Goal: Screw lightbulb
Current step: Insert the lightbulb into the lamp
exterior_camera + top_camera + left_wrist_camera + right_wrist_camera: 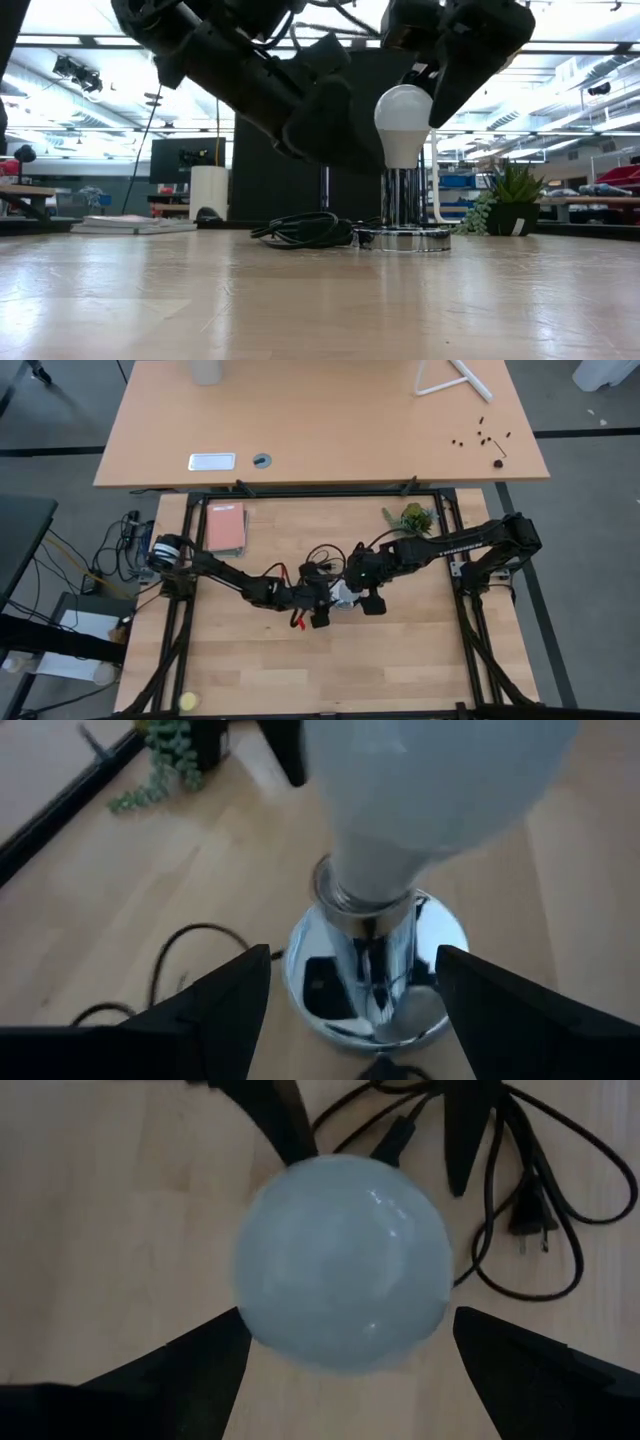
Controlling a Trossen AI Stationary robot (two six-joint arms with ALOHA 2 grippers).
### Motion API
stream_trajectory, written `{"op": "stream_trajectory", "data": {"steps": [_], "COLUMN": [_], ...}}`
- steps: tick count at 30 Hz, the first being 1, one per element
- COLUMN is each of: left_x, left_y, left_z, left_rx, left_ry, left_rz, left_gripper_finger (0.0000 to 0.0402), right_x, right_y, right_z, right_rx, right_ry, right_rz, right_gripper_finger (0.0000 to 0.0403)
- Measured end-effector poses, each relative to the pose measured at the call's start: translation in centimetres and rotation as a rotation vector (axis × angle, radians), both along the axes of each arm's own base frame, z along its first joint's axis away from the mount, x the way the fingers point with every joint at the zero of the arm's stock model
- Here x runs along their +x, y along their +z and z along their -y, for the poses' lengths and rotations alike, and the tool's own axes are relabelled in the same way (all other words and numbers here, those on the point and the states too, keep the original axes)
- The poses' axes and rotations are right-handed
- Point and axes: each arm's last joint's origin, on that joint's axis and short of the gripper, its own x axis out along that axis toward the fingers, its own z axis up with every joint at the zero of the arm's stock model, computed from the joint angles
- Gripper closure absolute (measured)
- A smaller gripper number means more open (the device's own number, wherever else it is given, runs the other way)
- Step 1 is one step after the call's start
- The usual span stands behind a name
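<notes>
The white lightbulb (403, 118) stands upright with its screw base in the chrome socket (400, 236), which rests on its round foot at the table's middle. My left gripper (350, 960) is open and reaches in from the table's left. Its fingers stand on either side of the socket's stem (372, 935) without touching it. My right gripper (347, 1320) is open and comes down from above right, a finger on each side of the bulb's globe (340, 1260). In the high view both grippers (320, 605) (362, 592) crowd around the bulb (345, 596). My right gripper's fingers (190, 1360) flank the globe's widest part from above, slanting down. Whether they touch the glass I cannot tell. The bulb stays upright in the socket. My left gripper touches nothing.
The socket's black cord (305, 230) lies coiled on the table just left of the socket, its plug (530, 1230) beside it. A potted plant (412, 518) stands at the far right. A pink book (225, 525) lies far left, and a yellow ball (188, 702) lies near the front left edge.
</notes>
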Motion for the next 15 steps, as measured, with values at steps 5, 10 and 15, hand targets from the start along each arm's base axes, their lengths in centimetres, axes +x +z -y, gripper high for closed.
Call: {"op": "stream_trajectory", "data": {"steps": [5,10,15], "left_x": [-0.6,-1.2,-1.3], "left_y": [1.4,2.6,2.9], "left_z": [-0.1,-0.2,-0.2], "left_rx": [-0.018,-0.022,-0.04], "left_ry": [0.009,0.011,0.018], "left_rz": [-0.007,-0.008,0.002], "left_gripper_finger": [0.0114,0.0114,0.0114], "right_x": [-0.4,-0.7,-0.9], "right_y": [0.1,0.4,0.6], "right_z": [0.1,0.1,0.2], "right_rx": [-0.004,0.0,-0.013], "right_ry": [-0.006,-0.015,-0.03], "right_rz": [-0.024,-0.027,-0.022], "right_gripper_finger": [0.0048,0.0048,0.0048]}}
